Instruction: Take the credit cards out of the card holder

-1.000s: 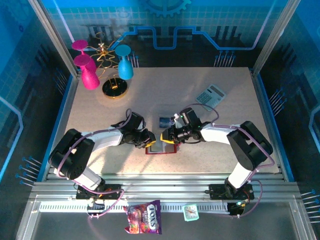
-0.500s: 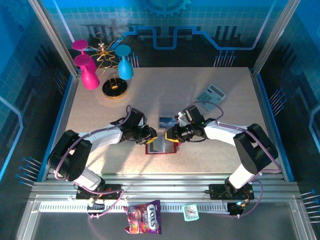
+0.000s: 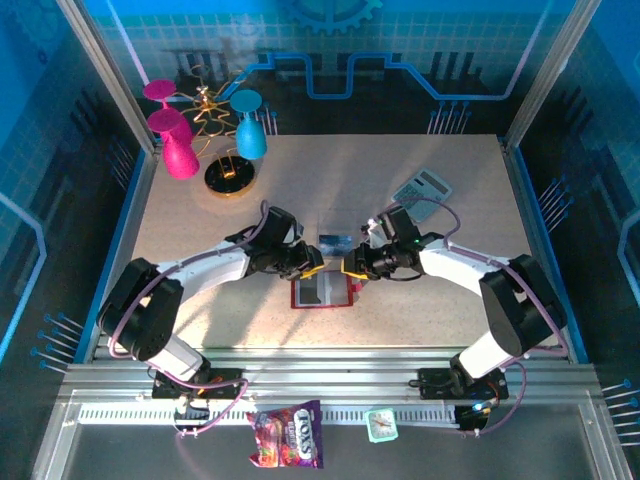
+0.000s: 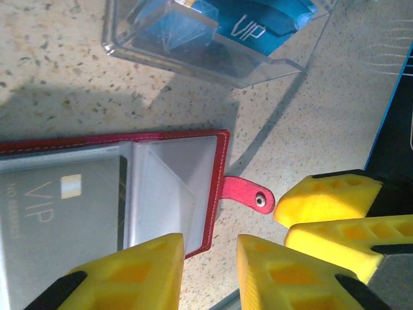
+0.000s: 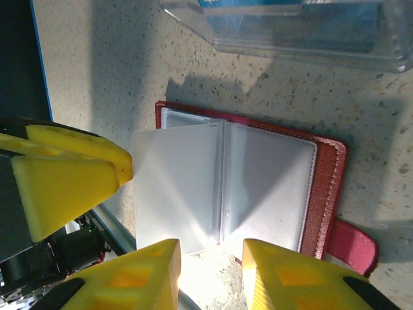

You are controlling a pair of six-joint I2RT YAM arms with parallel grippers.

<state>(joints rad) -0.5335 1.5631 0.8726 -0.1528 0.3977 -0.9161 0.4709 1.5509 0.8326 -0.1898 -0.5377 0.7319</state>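
While the card holder (image 3: 322, 291) lies open on the table (image 3: 200, 220) where it lay a second ago, both arms have shifted. The left gripper (image 3: 311, 269) has slid a little to the right and now sits at the holder's far left corner. The right gripper (image 3: 351, 268) has drawn back to the right, off the holder's middle to its far right corner, and more of the grey inside shows from above than before. The right arm's elbow has swung outward with it. The two sets of yellow fingers point toward each other across the holder's far edge, near but apart.

From the left wrist, the left claw is released: its fingers (image 4: 129, 278) stand apart, with only the holder's red corner seen past the gap. A grey card (image 4: 48, 203) marked VIP sits tucked in a pocket of the holder, under a clear sleeve. The snap tab (image 4: 245, 192) sticks out flat on the table, and the right gripper's fingertips lie just beside its end.

From the right wrist, the right claw is likewise released, fingers spread and gripping nothing. The holder's cloudy sleeves are fanned open just beyond them. Just past the holder stands a clear box (image 3: 336, 241), unmoved, with a blue card (image 4: 258, 26) inside. The calculator (image 3: 422, 187) lies well apart, farther right, as before.
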